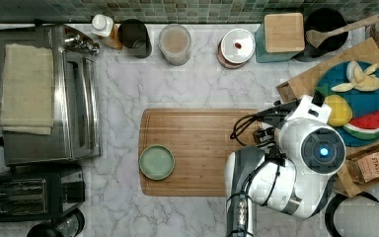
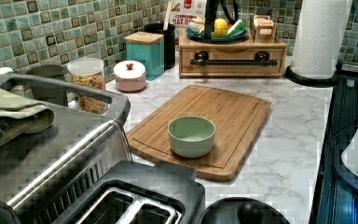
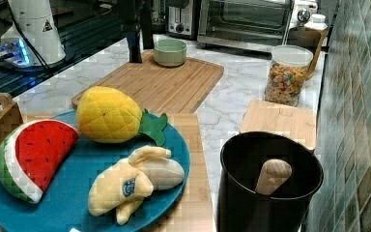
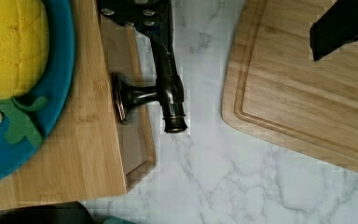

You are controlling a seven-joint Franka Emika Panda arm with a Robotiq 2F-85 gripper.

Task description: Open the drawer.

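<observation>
The drawer (image 2: 233,59) sits closed under the blue fruit plate (image 2: 218,36), and the hand (image 4: 137,11) is open above its black bar handle (image 4: 168,79), presumably to pull toward the cutting board (image 2: 205,126).

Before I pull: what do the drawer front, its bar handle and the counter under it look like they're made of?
Drawer: light wood, likely bamboo, with visible grain and a matte finish.
Bar handle: dark metal by its look, with glossy highlights on the rod and flared post; painted or bronzed, I can't tell.
Counter: white, grey-veined, marble-look, smooth; real stone or laminate is unclear.
</observation>
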